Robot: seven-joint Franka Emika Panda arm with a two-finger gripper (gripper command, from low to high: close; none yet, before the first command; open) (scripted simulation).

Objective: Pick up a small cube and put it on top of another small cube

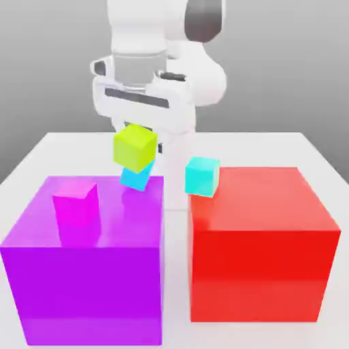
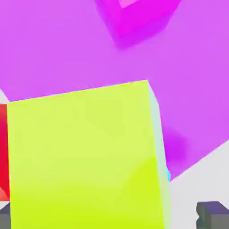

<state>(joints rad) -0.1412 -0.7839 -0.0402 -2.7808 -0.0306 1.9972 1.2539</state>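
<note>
Two small cubes sit stacked at the back edge of the big glossy purple block [image 1: 88,259]: the small lime, yellow-green cube [image 1: 135,146] rests on top of the small sky-blue cyan cube [image 1: 135,177], slightly turned against it so their edges do not line up. Directly above and behind this stack hangs the white two-finger gripper [image 1: 142,112], its body wider than the lime cube, its jaws spread wide apart with nothing held between them; the lime cube lies just beneath the hand, free of the fingers. In the hand view the lime cube [image 2: 85,156] is seen close up from above, a thin cyan edge of the lower cube [image 2: 168,175] peeping out at one side, and one dark grey fingertip [image 2: 212,214] stands off from the cube at the picture's corner with white table between. A small magenta cube [image 1: 76,199] rests on the purple block toward the exterior view's left. A greener turquoise small cube [image 1: 202,175] sits on the back corner of the big red block [image 1: 262,249], which stands beside the purple one on the white table [image 1: 41,153].
</note>
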